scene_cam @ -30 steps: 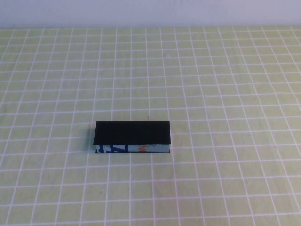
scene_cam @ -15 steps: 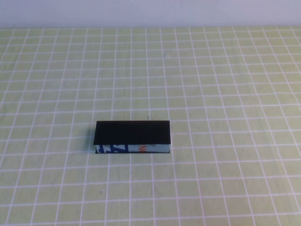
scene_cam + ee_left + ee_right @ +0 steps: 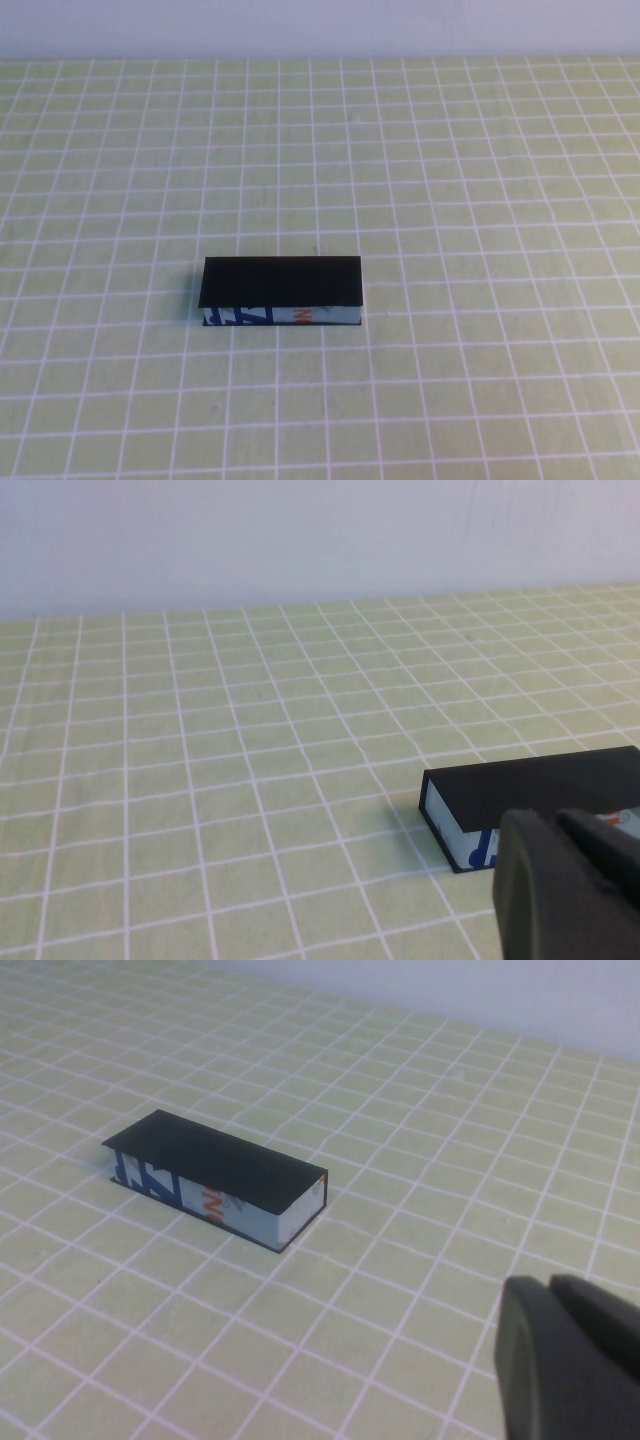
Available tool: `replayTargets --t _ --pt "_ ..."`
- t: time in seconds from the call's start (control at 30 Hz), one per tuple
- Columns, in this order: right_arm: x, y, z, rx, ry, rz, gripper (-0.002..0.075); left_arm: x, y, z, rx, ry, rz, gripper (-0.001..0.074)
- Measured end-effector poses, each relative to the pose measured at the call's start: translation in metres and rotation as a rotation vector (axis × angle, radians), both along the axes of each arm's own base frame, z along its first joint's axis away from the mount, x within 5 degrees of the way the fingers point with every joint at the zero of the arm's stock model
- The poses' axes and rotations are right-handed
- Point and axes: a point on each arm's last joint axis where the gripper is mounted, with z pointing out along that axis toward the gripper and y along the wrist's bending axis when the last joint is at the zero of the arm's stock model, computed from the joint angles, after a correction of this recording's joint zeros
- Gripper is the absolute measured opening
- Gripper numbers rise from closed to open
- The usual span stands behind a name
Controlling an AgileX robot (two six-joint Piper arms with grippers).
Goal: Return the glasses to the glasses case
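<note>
While the glasses case lies closed at centre frame, glasses unseen, neither left gripper nor right gripper, both low-right in their wrist views, shows its finger state; a blind approach could shove it.

table: yellow-green, white grid | on it: 1 glasses case, lid shut, lying flat, mid-table
</note>
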Motion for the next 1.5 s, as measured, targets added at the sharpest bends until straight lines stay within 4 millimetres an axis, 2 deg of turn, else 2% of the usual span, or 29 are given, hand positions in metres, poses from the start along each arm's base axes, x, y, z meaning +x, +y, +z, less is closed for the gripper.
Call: replayTargets --t 0.3,0.43,0.57,0.77,1.5 --pt "0.000 0.000 0.000 0.000 0.000 0.000 -0.0017 0.002 -0.003 -0.006 -0.022 -0.005 -0.019 -0.0004" --pt "0.000 0.000 0.000 0.000 0.000 0.000 -0.0017 0.011 -0.005 -0.028 0.016 -0.041 -0.020 -0.0004" --pt "0.000 0.000 0.000 0.001 0.001 0.000 -0.0017 0.016 -0.006 -0.059 -0.025 -0.008 -0.010 -0.0004" --pt "0.000 0.000 0.000 0.001 0.001 0.000 -0.0017 0.014 -0.004 -0.075 -0.083 0.144 0.045 -0.0004" --pt "0.000 0.000 0.000 0.001 0.001 0.000 -0.0017 0.015 -0.002 -0.076 -0.092 0.155 0.091 -0.0004"
